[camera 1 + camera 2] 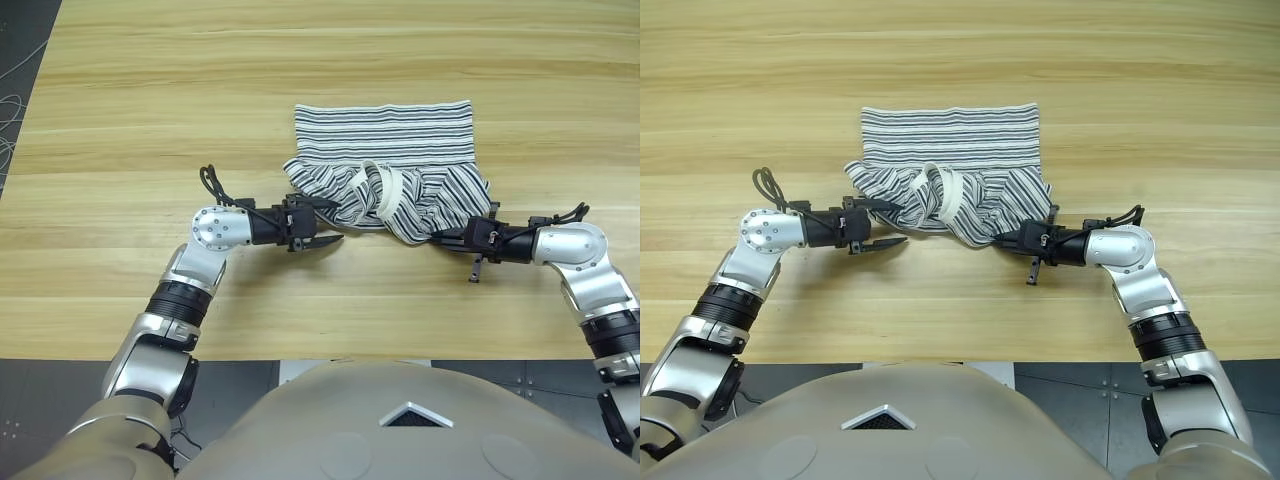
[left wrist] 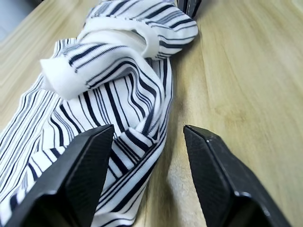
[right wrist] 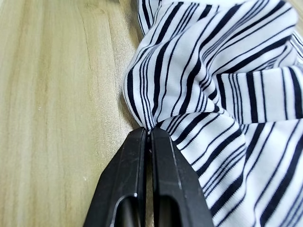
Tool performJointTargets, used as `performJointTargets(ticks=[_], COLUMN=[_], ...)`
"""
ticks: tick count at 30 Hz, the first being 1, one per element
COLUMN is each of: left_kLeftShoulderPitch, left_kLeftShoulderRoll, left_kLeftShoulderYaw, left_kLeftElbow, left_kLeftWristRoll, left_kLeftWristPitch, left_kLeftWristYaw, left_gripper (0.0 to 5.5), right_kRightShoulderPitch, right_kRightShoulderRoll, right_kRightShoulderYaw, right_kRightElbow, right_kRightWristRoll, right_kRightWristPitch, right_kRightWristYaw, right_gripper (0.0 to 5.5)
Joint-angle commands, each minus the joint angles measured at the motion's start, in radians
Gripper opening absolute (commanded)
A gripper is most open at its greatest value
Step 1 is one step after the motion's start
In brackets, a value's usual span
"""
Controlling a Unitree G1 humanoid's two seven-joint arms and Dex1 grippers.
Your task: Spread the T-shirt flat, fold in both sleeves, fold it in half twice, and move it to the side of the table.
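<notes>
**Spreading half done, no fold begun**

Clamped together at the right jaws, on a pinch of the T-shirt where its rumpled edge reaches lower right of centre in the left eye view. Standing apart at the left jaws, low over the desk just left of centre, with striped cloth lying against one finger and bare wood beneath the other. Gripping nothing on that side, as far as can be seen.

Outward from there: lying mid-frame, a little above centre, with the upper half smooth and squared. Bunched and twisted in the lower half, around a white collar band. No telling the sleeves apart in that heap.

Judged against the task: only partway through the first step. Left to do: draw the crumpled half out flat, fold in both sleeves, fold in half twice, shift to the side of the desk. Probably needs a firm hold on the left before any pull outward.
</notes>
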Motion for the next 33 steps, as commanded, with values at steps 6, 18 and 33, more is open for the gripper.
performJointTargets(ticks=[6, 18, 33], left_kLeftShoulderPitch=[-0.022, -0.030, 0.018], left_kLeftShoulderRoll=[-0.002, -0.013, 0.043], left_kLeftShoulderYaw=[0.025, 0.028, 0.147], left_kLeftElbow=[0.001, 0.029, -0.052], left_kLeftWristRoll=[0.002, 0.011, -0.360], left_kLeftWristPitch=[-0.011, -0.024, 0.341], left_kLeftWristYaw=[0.023, 0.034, -0.225], left_gripper=[1.60, 0.11, 0.11], right_kRightShoulderPitch=[0.051, 0.051, 0.027], right_kRightShoulderRoll=[0.004, 0.005, -0.028], right_kRightShoulderYaw=[0.059, 0.059, -0.113], right_kRightElbow=[0.078, 0.088, 0.050], right_kRightWristRoll=[-0.084, -0.081, 0.287], right_kRightWristPitch=[0.035, 0.024, 0.116], right_kRightWristYaw=[-0.003, -0.008, 0.290], right_gripper=[0.10, 0.10, 0.10])
